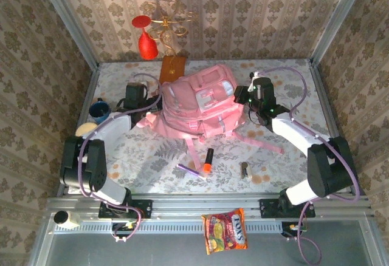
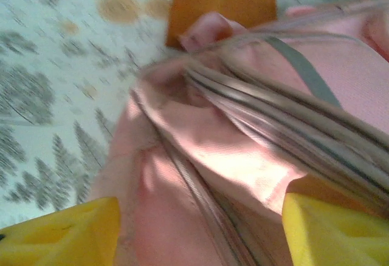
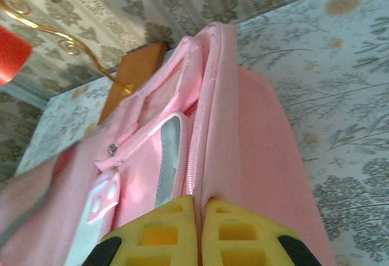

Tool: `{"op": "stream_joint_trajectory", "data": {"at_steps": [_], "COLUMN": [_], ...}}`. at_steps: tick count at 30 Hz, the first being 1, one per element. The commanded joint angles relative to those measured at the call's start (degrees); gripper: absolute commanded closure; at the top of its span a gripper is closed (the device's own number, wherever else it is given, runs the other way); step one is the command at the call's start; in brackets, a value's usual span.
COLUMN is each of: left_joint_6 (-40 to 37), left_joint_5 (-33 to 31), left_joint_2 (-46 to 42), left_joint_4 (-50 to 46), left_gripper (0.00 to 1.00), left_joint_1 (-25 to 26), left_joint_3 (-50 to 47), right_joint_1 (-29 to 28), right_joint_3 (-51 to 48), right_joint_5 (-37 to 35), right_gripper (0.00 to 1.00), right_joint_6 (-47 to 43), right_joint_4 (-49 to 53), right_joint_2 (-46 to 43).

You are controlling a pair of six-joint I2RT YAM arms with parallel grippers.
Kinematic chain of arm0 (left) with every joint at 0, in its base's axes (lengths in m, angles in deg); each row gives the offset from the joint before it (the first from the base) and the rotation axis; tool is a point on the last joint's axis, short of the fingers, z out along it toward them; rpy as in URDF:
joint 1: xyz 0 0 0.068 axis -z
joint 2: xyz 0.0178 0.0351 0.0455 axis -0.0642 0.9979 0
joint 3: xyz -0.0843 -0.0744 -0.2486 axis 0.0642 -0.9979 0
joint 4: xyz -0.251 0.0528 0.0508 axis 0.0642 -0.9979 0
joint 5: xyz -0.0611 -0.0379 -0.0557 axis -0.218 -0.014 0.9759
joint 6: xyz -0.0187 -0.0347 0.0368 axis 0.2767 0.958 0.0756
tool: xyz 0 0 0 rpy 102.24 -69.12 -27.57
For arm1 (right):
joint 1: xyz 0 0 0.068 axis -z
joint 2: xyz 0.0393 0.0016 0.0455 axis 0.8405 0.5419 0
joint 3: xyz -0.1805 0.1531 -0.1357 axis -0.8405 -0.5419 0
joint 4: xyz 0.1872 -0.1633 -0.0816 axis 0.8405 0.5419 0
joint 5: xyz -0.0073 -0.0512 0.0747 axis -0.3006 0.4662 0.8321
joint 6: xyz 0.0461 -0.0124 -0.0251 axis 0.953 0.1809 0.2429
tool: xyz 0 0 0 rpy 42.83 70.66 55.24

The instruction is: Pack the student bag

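Note:
The student bag [image 1: 197,102] is a big pink backpack lying at the middle of the table, its straps trailing toward the front. My right gripper [image 1: 246,96] is at the bag's right side. In the right wrist view it [image 3: 199,226] is shut, with a fold of pink fabric beside the zip line [image 3: 196,156] pinched between the yellow fingers. My left gripper [image 1: 143,96] is at the bag's left side. In the left wrist view it [image 2: 200,229] is open, its fingers [image 2: 67,235] wide apart, with pink bag fabric [image 2: 200,156] and a zip seam lying between them.
The brown wooden base of a gold stand lies behind the bag, with a red vase [image 1: 146,44] beyond it. An orange marker [image 1: 208,160], a purple pen [image 1: 188,169] and a small clip [image 1: 244,170] lie in front. A blue cup [image 1: 99,109] stands at the left. A snack packet [image 1: 225,231] lies off the table's front.

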Motion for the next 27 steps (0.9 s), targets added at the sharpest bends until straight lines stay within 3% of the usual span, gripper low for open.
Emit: {"op": "stream_joint_trajectory", "data": {"at_steps": [1,5,9,11,14,19,27], "left_joint_6": [0.49,1.43,3.01,5.3,5.49,4.61,5.77], "left_joint_5": [-15.31,-27.23,-26.16,-26.78,-32.7,-37.24,-39.12], "left_joint_2": [-3.3,-13.9,-22.96,-22.99,-18.02,-4.96,1.54], "left_joint_4": [1.58,-0.44,-5.23,-7.94,-10.03,-13.96,-15.53], "left_gripper": [0.26,0.23,0.22,0.21,0.17,0.14,0.08], "left_joint_1": [0.32,4.36,18.24,25.43,33.51,36.07,36.45], "left_joint_3": [-0.15,-9.78,-14.0,-12.81,-9.06,-1.43,-0.08], "right_joint_1": [-1.03,-2.0,-2.81,-3.07,-3.17,-3.23,-2.86], "right_joint_3": [-2.45,-6.76,-8.29,-8.28,-8.2,-8.63,-8.7], "right_joint_5": [-0.54,-0.28,-0.45,-0.63,-0.38,0.02,-0.29], "right_gripper": [1.0,1.0,1.0,1.0,1.0,1.0,1.0], "right_joint_6": [-0.88,0.57,1.53,1.67,1.94,2.22,1.47], "right_joint_4": [-9.88,-12.9,-14.81,-15.07,-15.57,-16.14,-16.18], "right_joint_2": [-0.22,0.56,0.9,0.88,1.15,1.19,1.26]}}
